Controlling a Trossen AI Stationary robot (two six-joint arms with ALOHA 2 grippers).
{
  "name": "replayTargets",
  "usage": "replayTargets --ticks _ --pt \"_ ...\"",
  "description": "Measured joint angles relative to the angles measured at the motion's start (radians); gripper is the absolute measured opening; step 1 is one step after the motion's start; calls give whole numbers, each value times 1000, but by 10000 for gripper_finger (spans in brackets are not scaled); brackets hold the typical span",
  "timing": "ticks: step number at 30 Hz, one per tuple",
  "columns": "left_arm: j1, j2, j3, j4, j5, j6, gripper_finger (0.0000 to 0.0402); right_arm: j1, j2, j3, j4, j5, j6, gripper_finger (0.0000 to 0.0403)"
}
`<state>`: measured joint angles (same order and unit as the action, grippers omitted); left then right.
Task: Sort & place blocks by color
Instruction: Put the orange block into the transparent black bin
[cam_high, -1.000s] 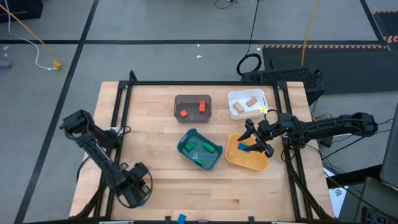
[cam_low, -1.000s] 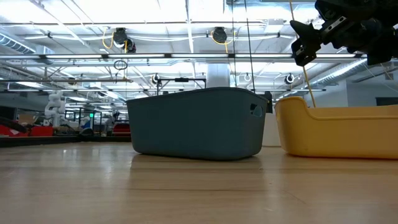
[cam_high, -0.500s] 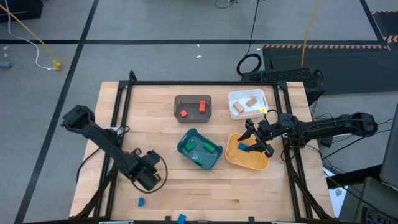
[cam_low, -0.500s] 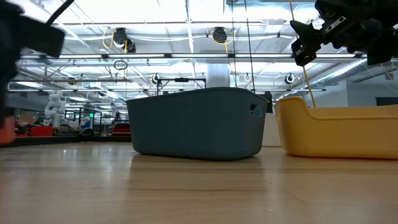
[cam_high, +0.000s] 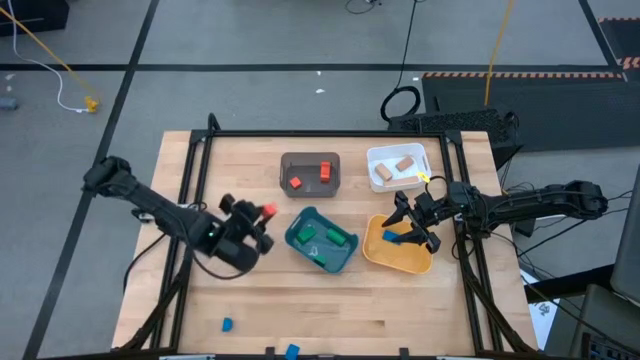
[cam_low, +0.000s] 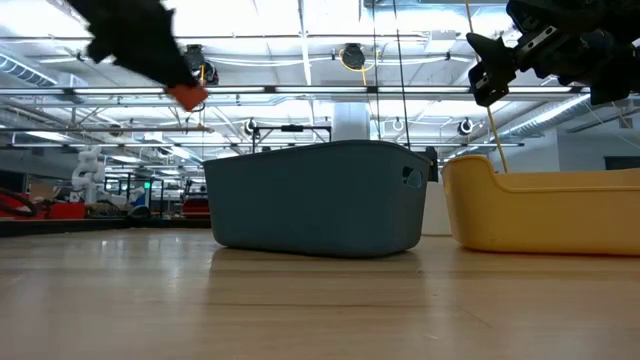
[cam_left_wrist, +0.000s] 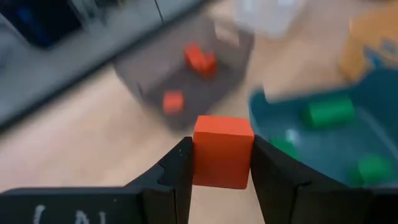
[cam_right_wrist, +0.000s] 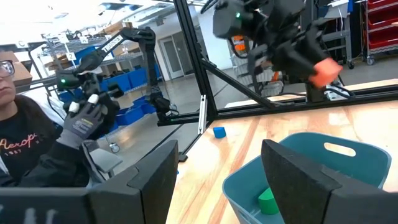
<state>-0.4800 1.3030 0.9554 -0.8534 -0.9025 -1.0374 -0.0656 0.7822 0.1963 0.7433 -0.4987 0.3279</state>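
Note:
My left gripper (cam_high: 262, 214) hangs over the table's left half, just left of the teal tray (cam_high: 300, 232), shut on an orange-red block (cam_left_wrist: 222, 151) that the low view shows raised high (cam_low: 187, 96). Beyond it lie the grey tray (cam_high: 310, 158) with two red blocks (cam_high: 324, 170), the teal tray with green blocks (cam_high: 333, 238), the white tray (cam_high: 385, 153) with plain wooden blocks (cam_high: 404, 163), and the yellow tray (cam_high: 375, 250) holding a blue block (cam_high: 392, 237). My right gripper (cam_high: 405, 228) waits open above the yellow tray. Two blue blocks (cam_high: 227, 324) (cam_high: 290, 350) lie near the front edge. My left gripper pinches the orange-red block by two opposite side faces (cam_left_wrist: 198, 155) between its two fingers (cam_left_wrist: 177, 174). The fingers slant downward, pointing toward the trays on the table's right. The block sits tilted in the hold, lifted clear of the table.
A black frame rail (cam_high: 320, 133) runs around the table. A person with a gloved hand (cam_right_wrist: 84, 121) stands beyond the table's front edge. Bare wood (cam_high: 330, 310) stretches in front of the trays.
My left gripper has risen from the table's near left corner and swung toward the far edge and the right, up to the teal tray, tipping from pointing down to a shallower slant. The orange-red block has come up with it, and a blue block shows where the gripper was.

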Motion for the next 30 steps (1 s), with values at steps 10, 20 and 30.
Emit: replayTargets --ticks 10,20,30 --pt "247 44 1 415 -99 430 131 0 0 0 0 0 0 224" --pt "422 195 -5 749 -82 630 141 0 0 0 0 0 0 224" --pt "594 282 -82 1069 194 772 140 0 0 0 -1 0 0 224"
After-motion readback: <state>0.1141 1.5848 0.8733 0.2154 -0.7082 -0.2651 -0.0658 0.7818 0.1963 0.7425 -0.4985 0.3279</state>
